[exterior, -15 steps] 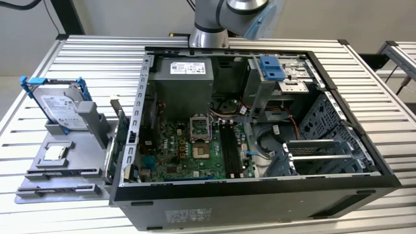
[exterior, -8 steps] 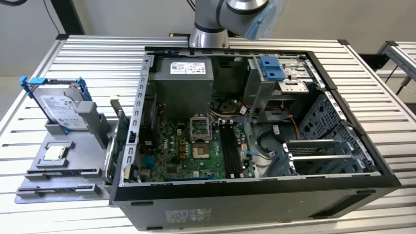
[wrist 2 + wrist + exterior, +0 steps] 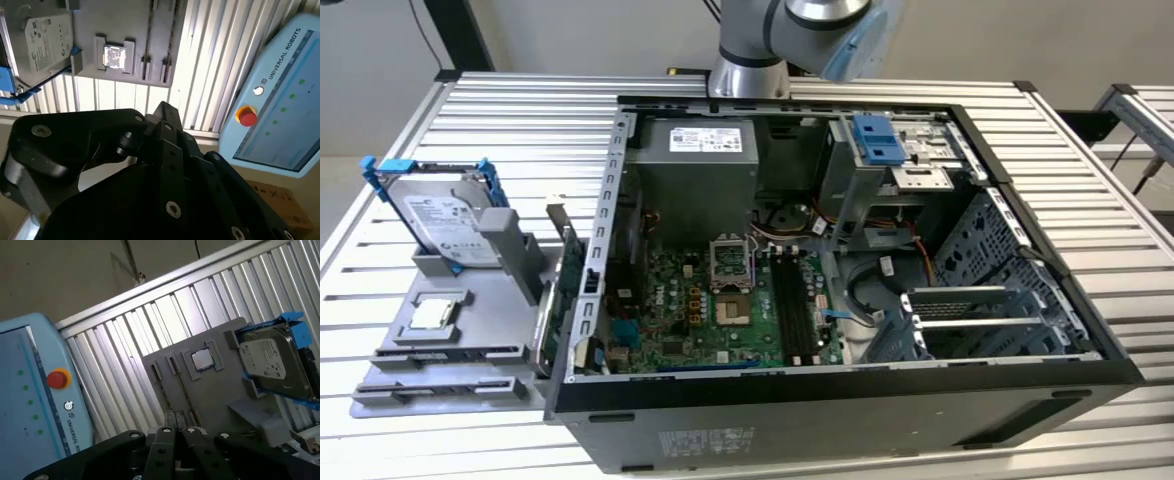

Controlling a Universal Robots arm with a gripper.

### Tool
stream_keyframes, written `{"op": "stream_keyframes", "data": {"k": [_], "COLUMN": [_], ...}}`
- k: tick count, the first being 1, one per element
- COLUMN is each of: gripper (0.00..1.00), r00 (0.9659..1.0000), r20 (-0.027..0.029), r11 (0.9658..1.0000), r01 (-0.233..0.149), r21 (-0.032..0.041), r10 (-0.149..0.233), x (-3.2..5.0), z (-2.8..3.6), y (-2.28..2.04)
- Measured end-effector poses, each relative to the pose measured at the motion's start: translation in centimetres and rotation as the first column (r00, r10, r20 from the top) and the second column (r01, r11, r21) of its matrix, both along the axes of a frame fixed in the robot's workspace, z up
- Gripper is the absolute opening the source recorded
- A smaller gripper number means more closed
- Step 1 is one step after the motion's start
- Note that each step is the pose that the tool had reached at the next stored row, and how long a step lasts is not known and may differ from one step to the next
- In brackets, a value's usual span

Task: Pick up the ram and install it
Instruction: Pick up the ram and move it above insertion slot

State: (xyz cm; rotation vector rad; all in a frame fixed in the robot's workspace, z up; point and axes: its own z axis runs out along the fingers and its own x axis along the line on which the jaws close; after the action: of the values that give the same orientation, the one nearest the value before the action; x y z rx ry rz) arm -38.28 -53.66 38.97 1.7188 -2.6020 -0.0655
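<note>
Ribbed aluminium slats form the desk, which carries an open case and a grey holder. In both wrist views the black fingers look pressed together with nothing between them. They hang high above the holder, well apart from everything on it.

Below them the chip sits in its square recess, with narrow slots just beside it. The drive stands in its blue bracket at the holder's far end. A pale blue pendant with a red button lies off to one side.

In the exterior view an expansion card stands on edge in the holder, between the drive and the case wall. It is at the exterior view's left of the case. The chip lies nearer the front. Inside the case, the board carries long black slots. The arm rises behind the case.
</note>
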Motion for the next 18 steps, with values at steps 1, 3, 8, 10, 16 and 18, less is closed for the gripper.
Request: {"op": "stream_keyframes", "data": {"k": [1, 3, 8, 10, 16, 18], "gripper": [0.0, 0.0, 0.0, 0.0, 0.0, 0.0], "r00": [0.9998, 0.9985, 0.9894, 0.9835, 0.9578, 0.9468], "r20": [0.0001, 0.0004, 0.0011, 0.0015, 0.0024, 0.0029], "r11": [0.9998, 0.9985, 0.9894, 0.9835, 0.9578, 0.9468], "r01": [-0.018, -0.054, -0.145, -0.181, -0.287, -0.322], "r21": [0.0, 0.0001, 0.0, -0.0001, -0.0003, -0.0005], "r10": [0.018, 0.054, 0.145, 0.181, 0.287, 0.322], "x": [0.0, 0.0, 0.0, 0.0, 0.0, 0.0], "z": [0.0, -0.01, 0.0, 0.0, -0.01, 0.0], "y": [0.0, 0.0, 0.0, 0.0, 0.0, 0.0]}}
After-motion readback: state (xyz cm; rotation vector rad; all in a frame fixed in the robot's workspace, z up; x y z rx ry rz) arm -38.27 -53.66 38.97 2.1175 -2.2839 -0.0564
